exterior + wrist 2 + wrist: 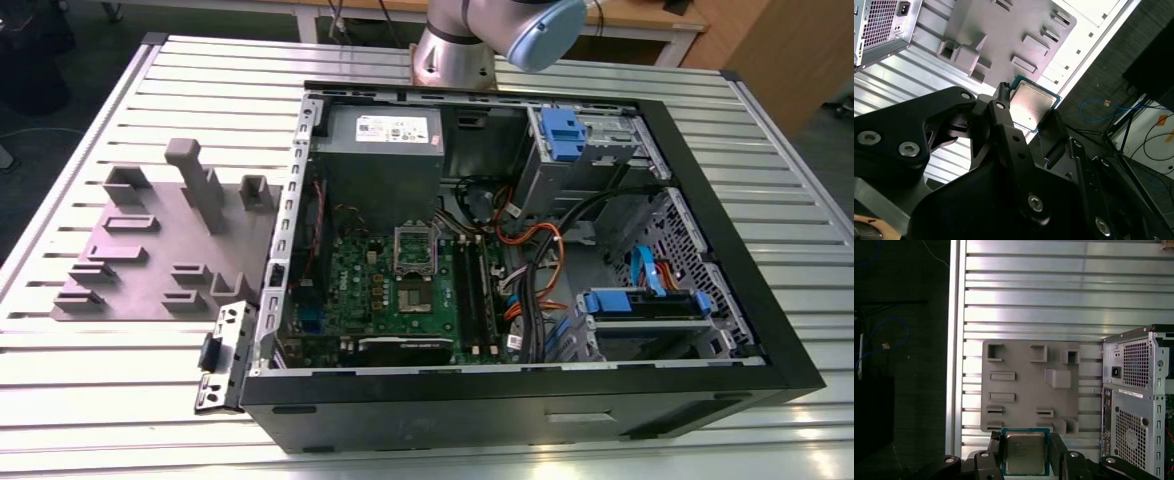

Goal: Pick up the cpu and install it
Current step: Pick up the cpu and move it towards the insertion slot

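Surveying the station from the largest item down, we are finding a table [120, 400] of ribbed, bright aluminium slats carrying everything. A black steel computer case [441, 410] is lying on its side on those slats. Its side panel is off, exposing a boxy grey power supply [380, 140], blue plastic drive brackets [561, 135] and bundled orange and black cables [527, 240]. Just beside the case, on the exterior view's left, a flat grey plastic fixture plate [134, 260] is resting on the slats, with raised rectangular blocks and upright posts standing on its matt surface. Inside the case a green motherboard [400, 290] is sitting flat, and a rectangular silver socket frame [414, 245] with a dark centre is showing on it. At the far edge of the case we are seeing the arm [461, 50], a polished metal tube with a pale blue cap.

In both wrist views we are observing the gripper [1026, 442], matt black with bolted links. Its two slim fingers [995, 447] are pressing against opposite edges of the cpu [1025, 455], so the jaws are standing only as wide as the chip. The cpu is a small flat square with a brushed silver-grey lid and a thin teal rim. It is hanging outside the case, with the fixture plate's edge and the slatted table behind it.
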You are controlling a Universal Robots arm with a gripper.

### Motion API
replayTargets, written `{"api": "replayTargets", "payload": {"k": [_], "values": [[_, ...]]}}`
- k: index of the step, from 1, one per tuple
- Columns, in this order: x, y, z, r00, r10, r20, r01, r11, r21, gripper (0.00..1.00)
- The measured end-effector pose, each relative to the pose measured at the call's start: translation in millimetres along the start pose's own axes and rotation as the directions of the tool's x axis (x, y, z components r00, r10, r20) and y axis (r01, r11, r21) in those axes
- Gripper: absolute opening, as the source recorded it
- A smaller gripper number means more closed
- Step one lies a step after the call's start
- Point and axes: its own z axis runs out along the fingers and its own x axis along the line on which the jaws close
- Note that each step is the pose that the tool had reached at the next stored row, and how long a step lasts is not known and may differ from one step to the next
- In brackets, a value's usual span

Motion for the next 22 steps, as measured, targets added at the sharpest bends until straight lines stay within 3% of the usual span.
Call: {"api": "replayTargets", "payload": {"k": [7,13,22], "values": [[-0.1,0.0,0.0,1.0,0.0,0.0,0.0,1.0,0.0,0.47],[-0.1,-8.6,-0.2,1.0,0.0,0.0,0.0,1.0,0.0,0.47],[-6.0,-11.5,-0.1,1.0,0.0,0.0,0.0,1.0,0.0,0.47]]}}
